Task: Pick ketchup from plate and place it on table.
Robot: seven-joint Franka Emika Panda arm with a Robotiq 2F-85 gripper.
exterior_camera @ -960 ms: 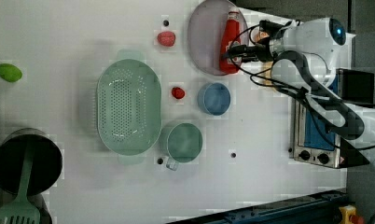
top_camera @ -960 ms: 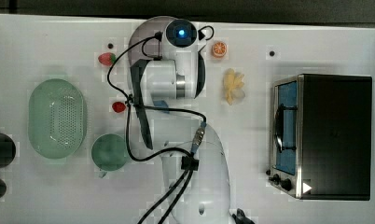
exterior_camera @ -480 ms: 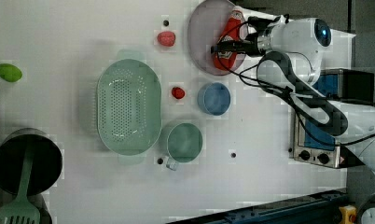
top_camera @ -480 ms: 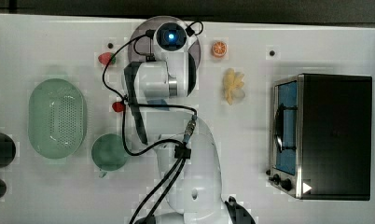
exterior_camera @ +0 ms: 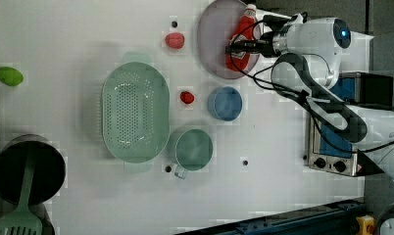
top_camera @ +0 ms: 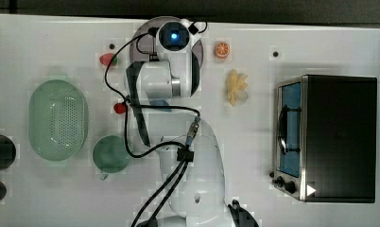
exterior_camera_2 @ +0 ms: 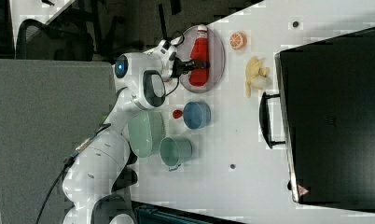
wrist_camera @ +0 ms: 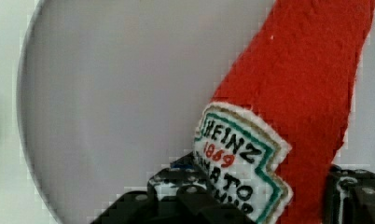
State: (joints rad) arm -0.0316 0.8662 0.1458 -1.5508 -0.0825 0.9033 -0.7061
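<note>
— Where is the ketchup [wrist_camera: 311,93]?

— Lying on the plate [exterior_camera: 212,44], on the table [exterior_camera: 77,29], cap at the rim.

— And the gripper [wrist_camera: 251,196]?

— Down over the bottle's labelled body, one finger [wrist_camera: 176,186] either side. The fingers are clenched on it.

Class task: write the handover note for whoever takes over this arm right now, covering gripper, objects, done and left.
Gripper: down at the plate, fingers on either side of the ketchup; they are closed on it.
Ketchup: lying on the plate, white cap toward the table's edge.
Done: approach to the bottle, grip.
Left: lift, set the ketchup on bare table.
</note>
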